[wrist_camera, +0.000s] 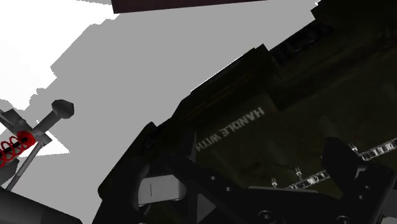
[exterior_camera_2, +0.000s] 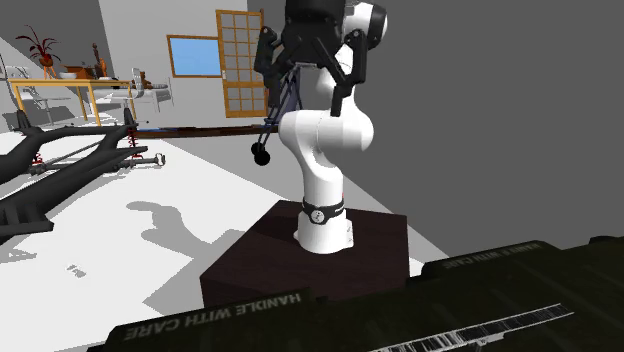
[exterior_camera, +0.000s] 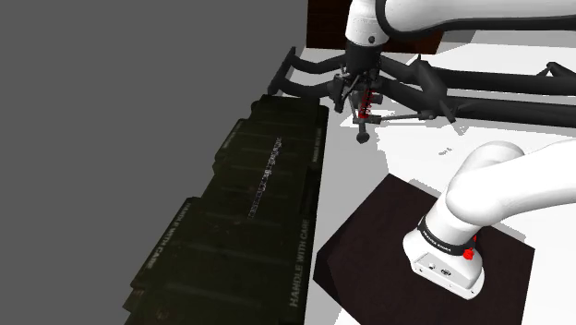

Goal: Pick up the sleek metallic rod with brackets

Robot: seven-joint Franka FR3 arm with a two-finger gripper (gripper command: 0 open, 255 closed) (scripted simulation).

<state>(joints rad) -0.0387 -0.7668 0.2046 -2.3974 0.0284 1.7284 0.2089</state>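
You find the rod [exterior_camera: 363,136] on the dark green crate, left of centre in the shoulder view, not lifted; the gripper does not hold it.

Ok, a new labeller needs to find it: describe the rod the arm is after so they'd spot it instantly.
Start at the white arm on its dark box and follow it to the black gripper. Below that, on the dark green crate, is a thin silvery rod with small brackets; the black frame tubes beyond it are far thicker.
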